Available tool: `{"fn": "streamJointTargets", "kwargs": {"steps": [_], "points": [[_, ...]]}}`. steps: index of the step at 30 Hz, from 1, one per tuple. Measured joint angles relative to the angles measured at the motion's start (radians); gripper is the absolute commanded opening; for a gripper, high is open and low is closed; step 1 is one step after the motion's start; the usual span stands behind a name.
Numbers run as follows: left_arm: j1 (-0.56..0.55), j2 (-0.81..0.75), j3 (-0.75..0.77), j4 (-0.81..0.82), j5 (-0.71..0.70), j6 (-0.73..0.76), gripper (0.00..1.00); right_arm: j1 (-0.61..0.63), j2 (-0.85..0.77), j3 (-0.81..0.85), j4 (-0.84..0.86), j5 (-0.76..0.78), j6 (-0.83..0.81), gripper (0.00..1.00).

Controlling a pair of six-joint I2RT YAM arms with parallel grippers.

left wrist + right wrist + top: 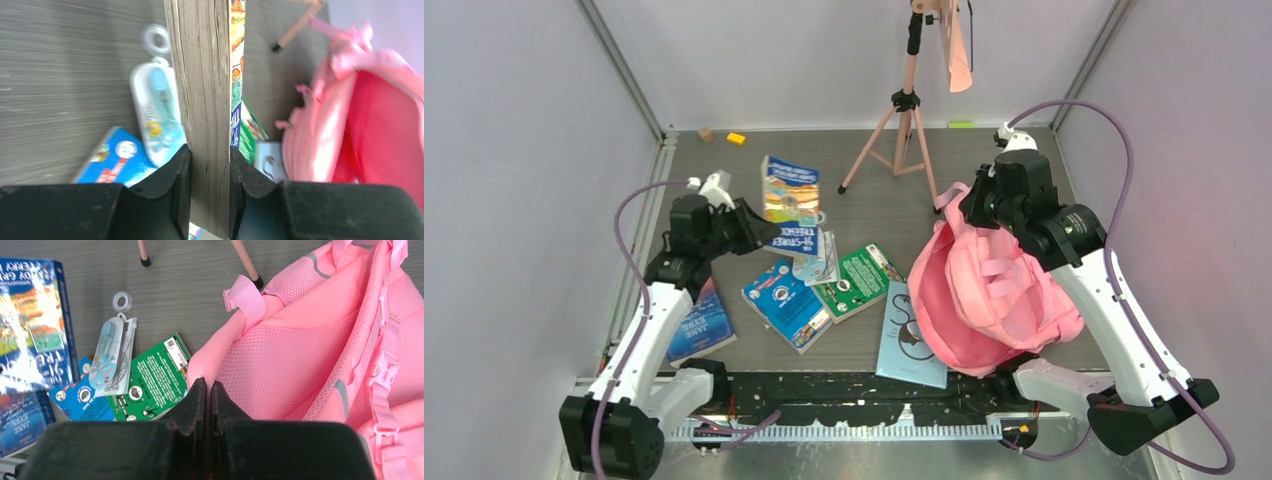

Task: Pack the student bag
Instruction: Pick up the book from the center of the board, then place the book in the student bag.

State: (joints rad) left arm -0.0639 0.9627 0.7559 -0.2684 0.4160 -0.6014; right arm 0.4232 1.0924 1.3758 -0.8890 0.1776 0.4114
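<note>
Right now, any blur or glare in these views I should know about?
Left wrist: soft all over, table streaked, bag hazy; only the page edges of the gripped book read fairly crisp. Right wrist: mostly sharp, mesh of the bag readable, but glare washes out the blue book cover. Top: even light, sharp, a glossy patch on the held book.

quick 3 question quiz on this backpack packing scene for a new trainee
1. True or false: the left gripper is shut on a thick book.
2. What is the right gripper pinching?
A. the tripod
B. the edge of the pink backpack
C. the green book
3. Fill in: the small yellow block lies near the ___ edge of the table.

Key
1. True; its pages sit between the fingers.
2. B; it holds the fabric at the opening.
3. Far, close to the back wall.
</note>
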Motion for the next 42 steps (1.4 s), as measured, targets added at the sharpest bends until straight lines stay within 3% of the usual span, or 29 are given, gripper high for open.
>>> {"fn": "streamJointTargets", "kwargs": {"steps": [5, 10, 16, 21, 34, 42], "points": [[-0.256, -0.008, 0.094, -0.058, -0.044, -0.048, 0.00, 0.000, 0.000, 0.000, 0.009, 0.030, 0.024, 0.00], [-0.420, -0.042, 0.099, -0.050, -0.087, -0.152, 0.00, 0.000, -0.002, 0.000, 0.023, 0.045, 0.056, 0.00], [-0.644, -0.026, 0.053, 0.058, -0.230, -0.259, 0.00, 0.000, -0.031, 0.000, 0.042, 0.077, 0.098, 0.00], [-0.859, 0.103, 0.026, 0.178, -0.336, -0.295, 0.00, 0.000, -0.055, 0.001, 0.067, 0.112, 0.140, 0.00], [-1.022, 0.343, -0.055, 0.557, -0.473, -0.386, 0.00, 0.000, -0.055, 0.003, 0.080, 0.117, 0.237, 0.00], [-1.051, 0.621, 0.109, 0.707, -0.517, -0.386, 0.00, 0.000, -0.073, 0.001, 0.083, 0.118, 0.260, 0.00]]}}
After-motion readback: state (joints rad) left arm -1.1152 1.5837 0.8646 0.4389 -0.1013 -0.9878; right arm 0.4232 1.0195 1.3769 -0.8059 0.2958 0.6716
